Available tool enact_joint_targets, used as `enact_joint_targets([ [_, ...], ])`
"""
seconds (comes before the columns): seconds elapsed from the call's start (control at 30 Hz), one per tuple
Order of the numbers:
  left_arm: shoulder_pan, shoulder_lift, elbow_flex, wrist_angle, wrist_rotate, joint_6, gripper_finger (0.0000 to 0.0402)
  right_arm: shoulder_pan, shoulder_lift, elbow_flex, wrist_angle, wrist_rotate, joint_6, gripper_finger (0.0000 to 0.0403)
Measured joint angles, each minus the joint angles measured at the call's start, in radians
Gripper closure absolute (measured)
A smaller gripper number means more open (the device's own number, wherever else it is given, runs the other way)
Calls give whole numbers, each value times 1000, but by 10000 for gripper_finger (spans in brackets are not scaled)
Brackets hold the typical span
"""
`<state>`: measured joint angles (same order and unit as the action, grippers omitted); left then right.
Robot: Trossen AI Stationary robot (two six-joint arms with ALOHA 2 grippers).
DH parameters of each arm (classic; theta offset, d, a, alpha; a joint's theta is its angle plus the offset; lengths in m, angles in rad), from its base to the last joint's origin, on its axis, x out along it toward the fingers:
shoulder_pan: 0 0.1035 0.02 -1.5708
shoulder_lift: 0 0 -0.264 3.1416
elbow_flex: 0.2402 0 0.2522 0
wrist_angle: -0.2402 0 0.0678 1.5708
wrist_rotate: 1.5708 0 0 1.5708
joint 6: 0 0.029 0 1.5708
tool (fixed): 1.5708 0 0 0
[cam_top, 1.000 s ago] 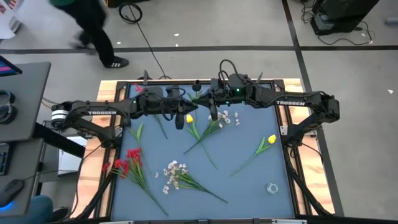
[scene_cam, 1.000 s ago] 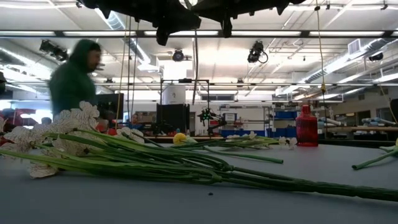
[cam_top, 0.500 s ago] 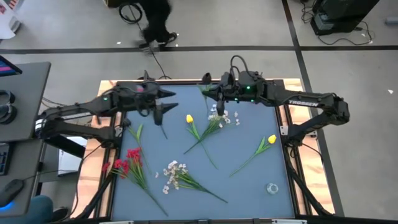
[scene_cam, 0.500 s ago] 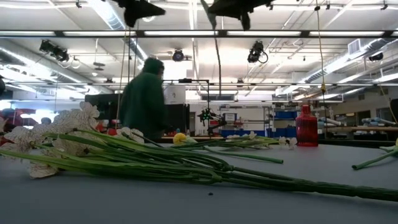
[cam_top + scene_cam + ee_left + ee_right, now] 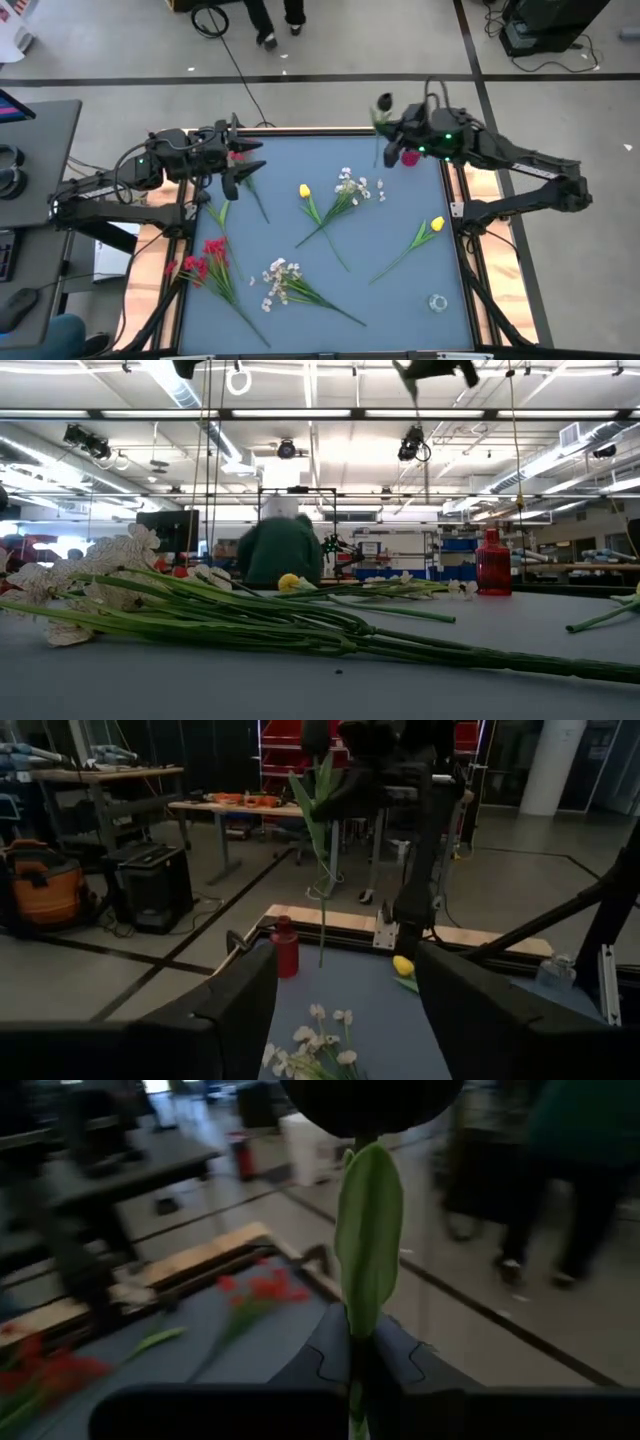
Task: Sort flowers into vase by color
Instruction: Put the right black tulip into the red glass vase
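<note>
A: Above the table's far right corner, your right claw (image 5: 384, 112) is closed on a green flower stem (image 5: 321, 870) that hangs down from it, close beside the red vase (image 5: 409, 157) standing at that corner. Whether the stem's tip is over the vase mouth cannot be told.

B: And your left claw (image 5: 238, 177)?

A: It hovers over the far left part of the table (image 5: 400, 290) with its fingers spread wide and nothing between them.

B: How much of the sorting would you count as done?

A: Little, judging by what lies loose. Red blossoms (image 5: 204, 260) rest near the left edge; a white spray (image 5: 275, 282) lies toward the near edge at the middle; a second white spray (image 5: 357, 186) and a yellow tulip (image 5: 304, 191) lie near the table's middle; another yellow tulip (image 5: 436, 225) lies by the right edge. More red blossoms (image 5: 233, 156) show at the far left edge.

B: So what remains for you?

A: Seating the held stem, then lifting each loose flower in turn. No flower can be seen standing in the red vase.
</note>
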<state>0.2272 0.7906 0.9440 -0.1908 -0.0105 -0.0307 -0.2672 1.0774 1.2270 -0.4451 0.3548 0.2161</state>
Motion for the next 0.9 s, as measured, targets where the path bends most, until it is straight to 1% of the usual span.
enact_joint_targets([
  [0.2,0,1,0,0,0,-3,159,-40,-64,0,-74,150,20,390],
  [0.33,0,1,0,1,0,-6,159,-94,-84,0,-115,204,12,390],
  [0.43,0,1,0,0,0,-6,159,-146,-93,0,-141,221,-26,390],
  [0.7,0,1,0,0,0,-7,159,-293,-112,-5,-121,196,-61,390],
  [0.8,0,1,0,0,0,-7,159,-354,-129,-55,-89,142,-62,390],
  [0.9,0,1,0,0,0,-7,159,-396,-147,-129,-11,95,-81,390],
])
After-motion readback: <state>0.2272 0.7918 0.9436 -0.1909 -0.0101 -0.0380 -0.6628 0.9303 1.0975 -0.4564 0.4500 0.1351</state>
